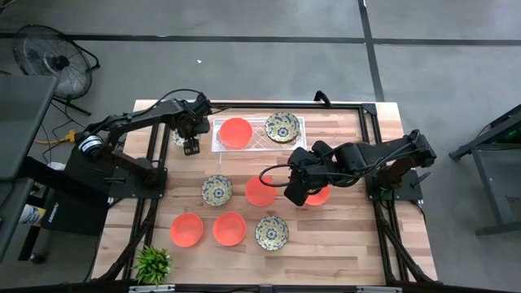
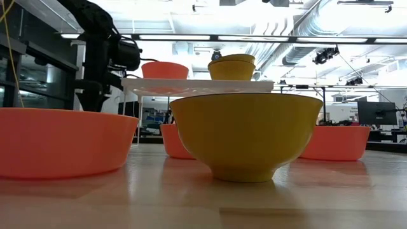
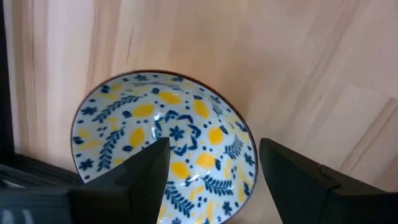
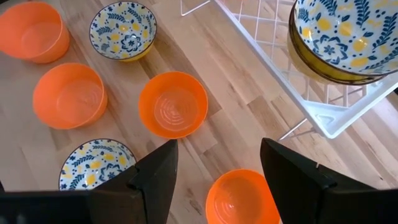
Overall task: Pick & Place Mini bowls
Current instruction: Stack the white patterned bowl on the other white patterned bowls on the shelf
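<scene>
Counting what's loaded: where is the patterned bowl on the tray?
High view: patterned bowl sits at the white tray's right end, beside the orange bowl.

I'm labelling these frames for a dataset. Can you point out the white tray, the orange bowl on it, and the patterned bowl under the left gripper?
white tray [image 1: 256,147]: high view, front rim.
orange bowl on the tray [image 1: 235,133]: high view, its inside.
patterned bowl under the left gripper [image 3: 180,118]: left wrist view, patterned inside.

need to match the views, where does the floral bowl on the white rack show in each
high view: floral bowl on the rack's right end, beside an orange bowl.
low view: upper middle, on the white rack.
left wrist view: not in it.
right wrist view: top right.
Shared landmark: the rack.
</scene>
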Robot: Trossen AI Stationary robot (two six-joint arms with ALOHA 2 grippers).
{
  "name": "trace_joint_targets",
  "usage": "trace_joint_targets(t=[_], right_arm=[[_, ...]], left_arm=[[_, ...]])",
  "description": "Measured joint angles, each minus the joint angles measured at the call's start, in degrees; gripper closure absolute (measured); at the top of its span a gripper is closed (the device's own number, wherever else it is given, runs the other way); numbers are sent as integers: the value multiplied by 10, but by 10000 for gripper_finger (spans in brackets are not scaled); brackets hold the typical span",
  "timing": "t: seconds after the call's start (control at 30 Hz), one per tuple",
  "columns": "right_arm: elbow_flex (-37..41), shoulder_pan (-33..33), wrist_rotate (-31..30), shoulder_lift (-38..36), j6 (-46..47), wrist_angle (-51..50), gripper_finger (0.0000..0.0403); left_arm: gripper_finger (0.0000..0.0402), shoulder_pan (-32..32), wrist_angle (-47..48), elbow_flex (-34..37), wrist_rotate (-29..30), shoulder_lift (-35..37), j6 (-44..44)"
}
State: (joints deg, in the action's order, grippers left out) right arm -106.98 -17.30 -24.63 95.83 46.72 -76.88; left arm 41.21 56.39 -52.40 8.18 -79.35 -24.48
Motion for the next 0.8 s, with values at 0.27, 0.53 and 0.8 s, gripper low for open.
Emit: trace_joint_targets(t=[0.27, 0.53, 0.8], right_arm=[[0, 0, 12, 0, 13, 0, 187], [0, 0, 22, 0, 23, 4, 187], [0, 0, 21, 0, 23, 14, 187]], left_arm=[[158, 0, 12, 0, 1, 0, 25], [158, 0, -18, 47, 1, 0, 49], [158, 0, -72, 93, 19, 0, 42]])
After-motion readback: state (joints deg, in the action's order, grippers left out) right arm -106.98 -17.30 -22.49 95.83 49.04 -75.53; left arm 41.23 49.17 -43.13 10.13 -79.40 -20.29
